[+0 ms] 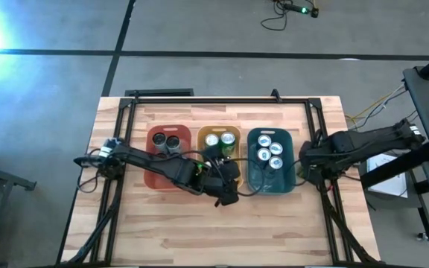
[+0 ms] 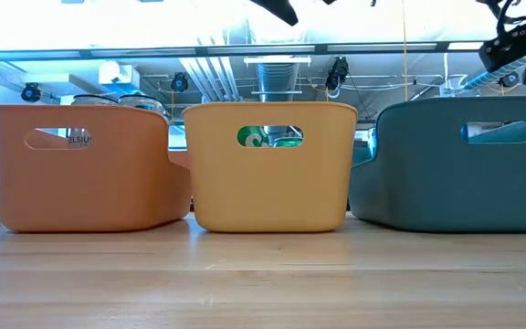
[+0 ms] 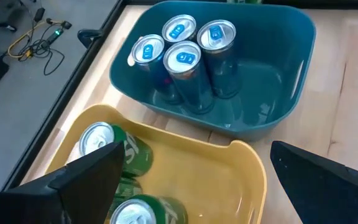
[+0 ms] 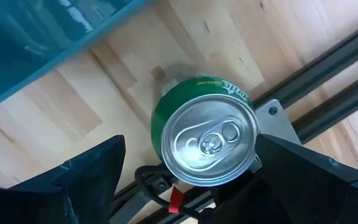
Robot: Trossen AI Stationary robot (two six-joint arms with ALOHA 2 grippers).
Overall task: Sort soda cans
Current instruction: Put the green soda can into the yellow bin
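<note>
- At centre frame of the high view, a wooden table (image 1: 199,231) carries three bins in a row: red bin (image 1: 151,175) at left, yellow bin (image 1: 202,141) in the middle, teal bin (image 1: 253,179) at right.
- Left arm reaches across from the left edge; left gripper (image 1: 226,175) hangs over the lower rim of the yellow bin. Its wrist view shows the fingers (image 3: 86,180) spread wide with nothing between them.
- Right arm enters from the right edge; right gripper (image 1: 309,165) sits just right of the teal bin. Fingers spread, not gripping anything.
- Cans already placed: two dark cans (image 1: 167,143) in red, green cans (image 3: 126,152) in yellow, four blue-topped cans (image 3: 185,59) in teal, all upright.
- One green can (image 4: 207,140) stands loose on the table by the metal frame rail, beside the teal bin wall.
- Key relation: this can lies directly ahead of the right gripper, between its open fingers but untouched. Long axis vertical, top pointing at the camera.
- Judgement: right arm is nearer; a straight approach then closing should grip it. It belongs in the yellow bin.
</note>
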